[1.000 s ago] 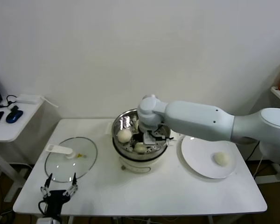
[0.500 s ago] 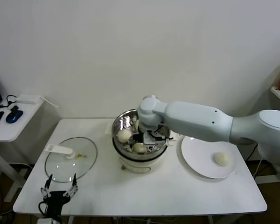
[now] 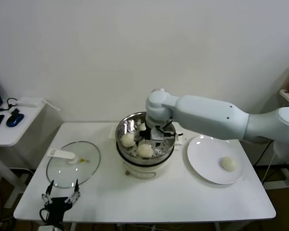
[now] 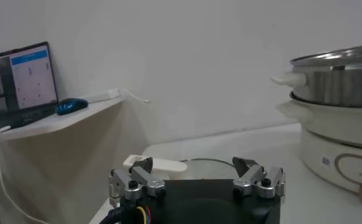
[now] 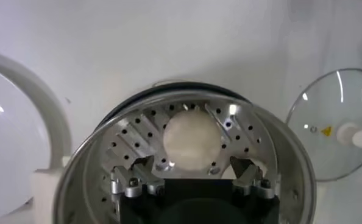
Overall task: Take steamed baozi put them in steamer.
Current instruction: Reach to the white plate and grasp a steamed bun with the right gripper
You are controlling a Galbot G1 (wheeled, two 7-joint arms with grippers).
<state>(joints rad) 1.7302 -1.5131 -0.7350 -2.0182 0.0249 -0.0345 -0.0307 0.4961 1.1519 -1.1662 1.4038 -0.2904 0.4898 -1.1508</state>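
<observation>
Hovering over steamer (image 3: 145, 144), right claw (image 5: 193, 179) apparently empty.

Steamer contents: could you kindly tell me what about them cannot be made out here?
Head view: the right gripper covers part of the steamer tray; baozi count there unclear.
Right wrist view: the gripper body hides the near tray; two baozi show, one only partly.
Left wrist view: the steamer wall hides its inside.

Bright, even light – glare on the steamer (image 3: 145, 144) rim (wrist views softer).
</observation>
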